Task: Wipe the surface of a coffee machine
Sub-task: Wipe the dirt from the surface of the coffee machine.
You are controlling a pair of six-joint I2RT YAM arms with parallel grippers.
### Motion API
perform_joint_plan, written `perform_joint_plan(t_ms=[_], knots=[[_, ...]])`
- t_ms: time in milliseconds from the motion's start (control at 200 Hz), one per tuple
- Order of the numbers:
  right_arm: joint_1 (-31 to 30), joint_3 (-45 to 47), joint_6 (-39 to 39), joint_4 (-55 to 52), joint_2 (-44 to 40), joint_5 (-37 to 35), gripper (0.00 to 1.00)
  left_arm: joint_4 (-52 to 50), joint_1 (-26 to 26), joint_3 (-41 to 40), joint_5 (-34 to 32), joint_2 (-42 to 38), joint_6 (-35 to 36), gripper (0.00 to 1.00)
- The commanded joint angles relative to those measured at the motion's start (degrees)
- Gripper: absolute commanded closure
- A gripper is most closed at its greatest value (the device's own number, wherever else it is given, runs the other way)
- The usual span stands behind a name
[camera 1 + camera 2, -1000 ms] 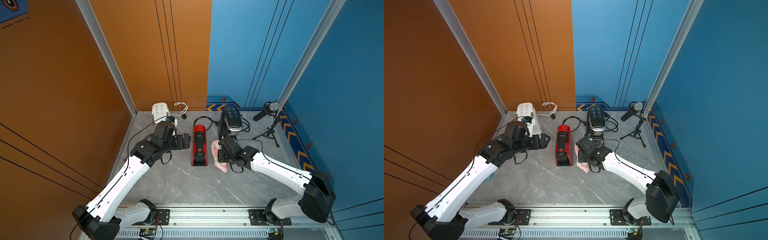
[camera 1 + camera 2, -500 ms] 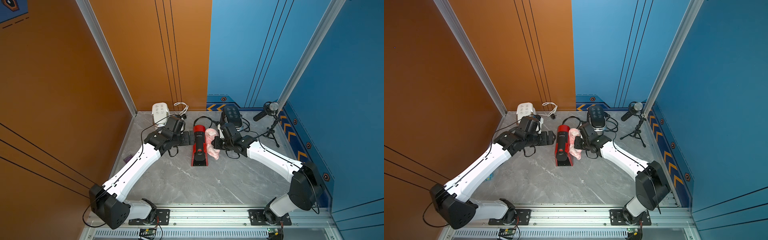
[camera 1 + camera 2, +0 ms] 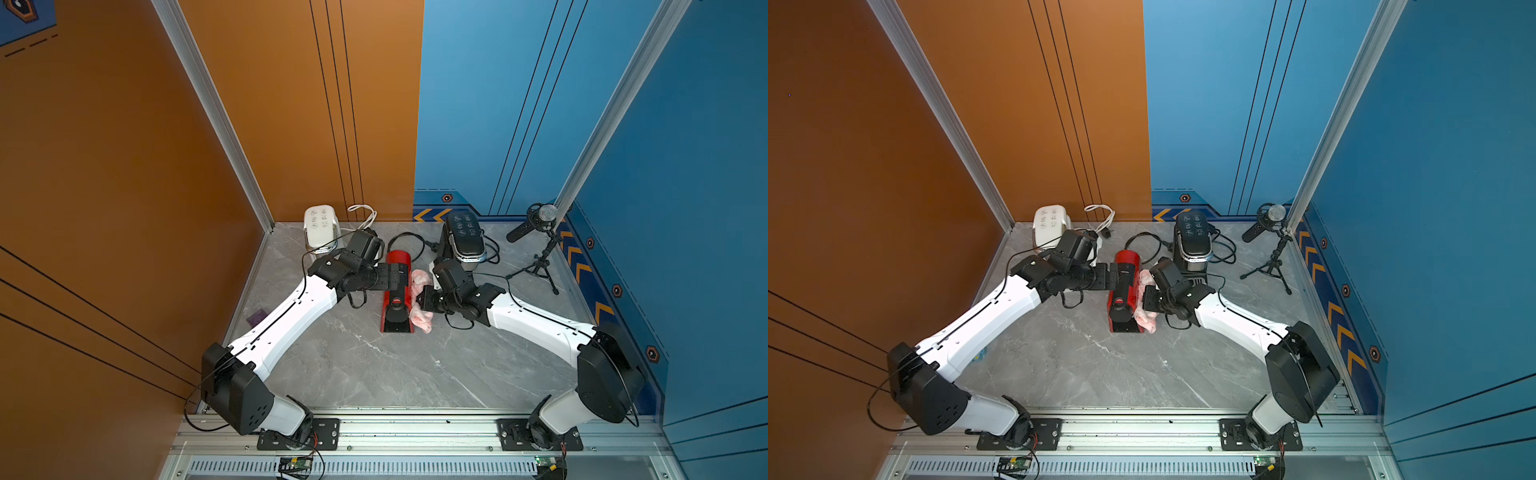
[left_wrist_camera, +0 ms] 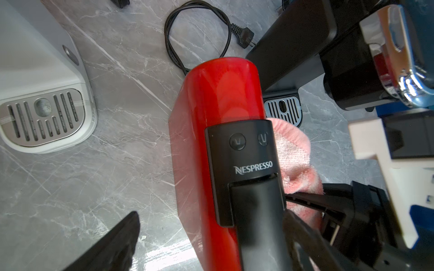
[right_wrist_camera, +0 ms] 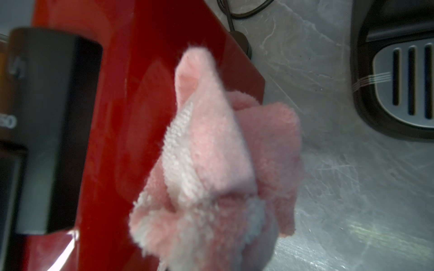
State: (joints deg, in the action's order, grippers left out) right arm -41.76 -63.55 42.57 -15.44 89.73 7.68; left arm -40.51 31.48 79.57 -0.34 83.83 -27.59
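Note:
The red coffee machine (image 3: 397, 266) (image 3: 1126, 266) (image 4: 218, 93) stands in the middle of the grey floor, with a black top panel. My left gripper (image 3: 391, 277) (image 3: 1115, 277) (image 4: 211, 215) is open and straddles its top from the left; one finger (image 4: 117, 241) stands apart from the red side. My right gripper (image 3: 420, 301) (image 3: 1144, 302) (image 5: 211, 246) is shut on a pink cloth (image 3: 420, 320) (image 3: 1147, 321) (image 4: 296, 159) (image 5: 211, 152). The cloth lies against the machine's right side (image 5: 131, 117) and hides the right jaws.
A white coffee machine (image 3: 320, 226) stands at the back left and a black one (image 3: 467, 239) at the back right, close behind my right wrist. A black cable (image 3: 405, 245) lies behind the red machine. A microphone on a tripod (image 3: 540, 232) stands by the right wall.
The left gripper has moved right, onto the red machine's top. The right gripper, already holding the cloth, moved it back along the machine's right side, then part way forward again.

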Motion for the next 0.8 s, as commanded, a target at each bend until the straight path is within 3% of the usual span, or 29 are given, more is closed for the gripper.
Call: perform_joint_plan(t_ms=[0, 235, 485, 796], knots=[[-3.7, 0.6, 2.4, 7.0, 1.5, 4.7, 1.00, -0.5, 0.3, -0.5, 0.8, -0.5, 1.9, 0.04], [-4.7, 1.8, 2.9, 6.1, -0.2, 1.9, 1.00, -0.4, 0.5, -2.5, 0.5, -1.2, 2.9, 0.04], [1.1, 2.2, 0.1, 3.6, -8.9, 0.3, 1.00, 0.0, 0.6, -8.0, -5.6, -5.7, 0.3, 0.05], [6.2, -6.3, 1.6, 11.3, -2.0, 5.7, 1.00, 2.3, 0.7, -15.4, -6.0, -9.0, -2.3, 0.07]])
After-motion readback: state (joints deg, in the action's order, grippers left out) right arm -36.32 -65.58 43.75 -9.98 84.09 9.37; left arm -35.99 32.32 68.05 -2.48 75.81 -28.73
